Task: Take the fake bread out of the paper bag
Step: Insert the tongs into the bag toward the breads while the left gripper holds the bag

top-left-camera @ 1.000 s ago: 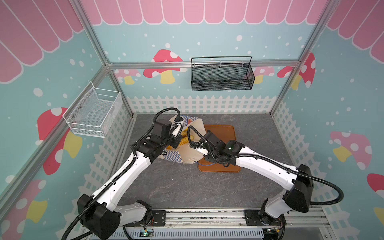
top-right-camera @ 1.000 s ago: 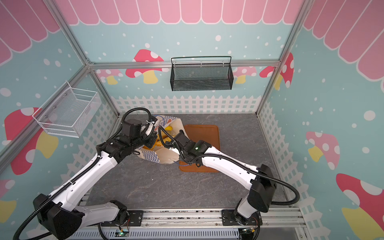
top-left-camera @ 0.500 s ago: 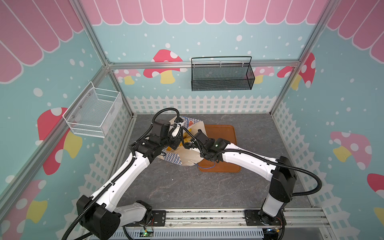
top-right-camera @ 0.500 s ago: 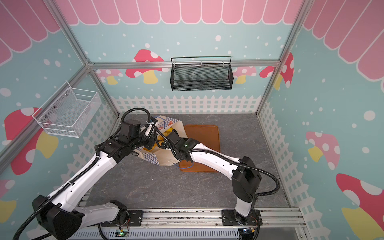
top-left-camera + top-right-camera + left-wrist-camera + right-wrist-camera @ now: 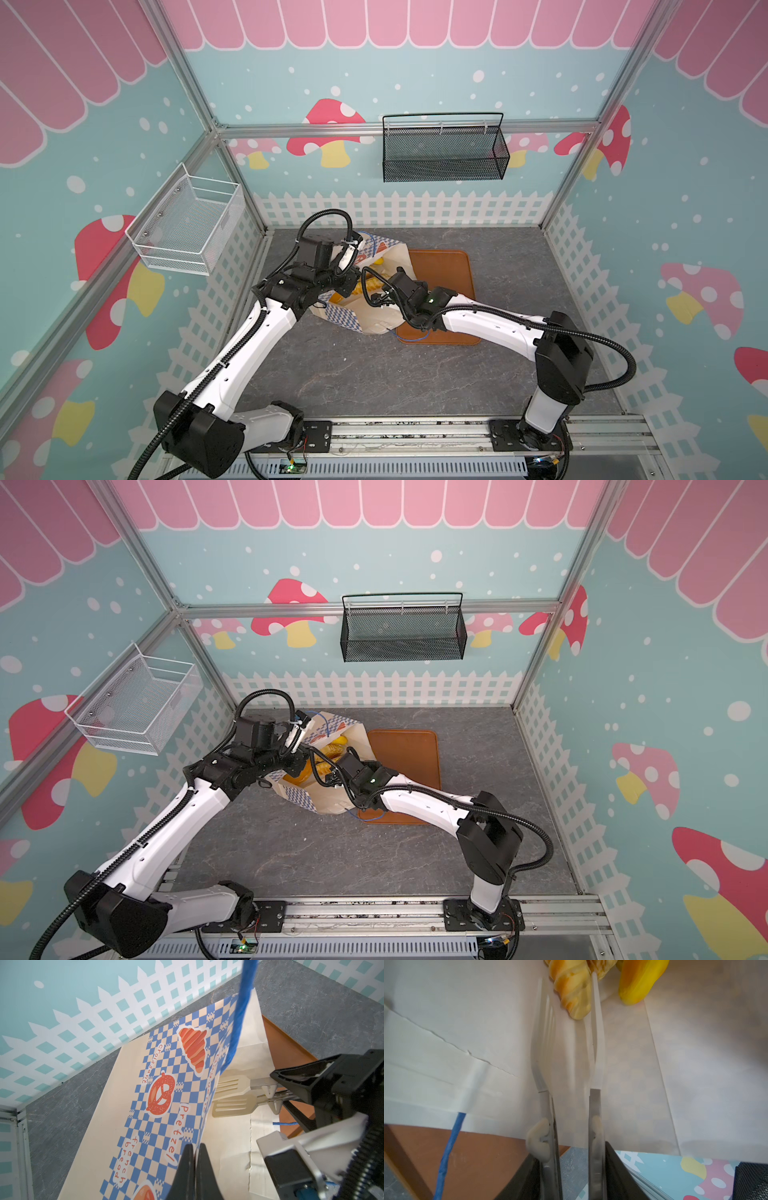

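Note:
The paper bag [image 5: 376,322] [image 5: 328,802] lies tipped over by the tray, its mouth held up. My left gripper [image 5: 195,1148] is shut on the rim of its checkered wall [image 5: 166,1076]. My right gripper [image 5: 566,979] reaches inside the bag, and its long pale tong fingers [image 5: 233,1104] stand apart and open. A ridged golden piece of fake bread [image 5: 572,991] lies between their tips, and a smooth yellow piece [image 5: 639,982] sits beside it. In both top views, yellow bread [image 5: 371,285] [image 5: 332,749] shows through the bag's mouth.
An orange-brown tray [image 5: 444,266] [image 5: 411,746] lies on the grey floor right of the bag, partly under it. A blue cord handle [image 5: 448,1153] trails onto the tray. A black mesh basket [image 5: 442,153] hangs on the back wall and a white wire basket [image 5: 187,226] on the left wall.
My right gripper has pushed leftward into the bag's mouth and its fingers have spread wider. The left gripper has kept its hold on the bag's rim.

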`<state>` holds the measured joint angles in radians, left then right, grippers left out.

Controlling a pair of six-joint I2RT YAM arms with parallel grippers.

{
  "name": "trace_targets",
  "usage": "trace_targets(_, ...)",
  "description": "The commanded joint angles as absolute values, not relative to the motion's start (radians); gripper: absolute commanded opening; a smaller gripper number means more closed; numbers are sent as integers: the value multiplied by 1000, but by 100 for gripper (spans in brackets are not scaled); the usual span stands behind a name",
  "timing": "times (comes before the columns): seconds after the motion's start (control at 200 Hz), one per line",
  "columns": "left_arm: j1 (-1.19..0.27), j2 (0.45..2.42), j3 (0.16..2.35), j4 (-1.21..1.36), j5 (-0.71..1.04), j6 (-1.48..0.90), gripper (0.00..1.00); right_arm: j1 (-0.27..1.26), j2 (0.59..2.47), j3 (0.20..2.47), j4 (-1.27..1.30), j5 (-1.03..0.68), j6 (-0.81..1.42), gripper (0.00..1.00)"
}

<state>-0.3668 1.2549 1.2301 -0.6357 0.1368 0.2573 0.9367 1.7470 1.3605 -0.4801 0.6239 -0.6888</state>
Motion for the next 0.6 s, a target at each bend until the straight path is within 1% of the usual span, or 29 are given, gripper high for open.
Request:
trace_targets(0.0, -358, 1258, 1263, -650, 183, 248, 0, 927, 1740, 1366, -421, 656, -726, 47)
trace_targets(0.41, -350, 1262, 1267, -655, 218, 245, 0, 917, 1784, 1387, -428, 649, -738, 53)
trace_targets(0.595, -348, 1265, 1270, -660, 230, 243, 0, 918, 1800, 1397, -426, 644, -742, 53)
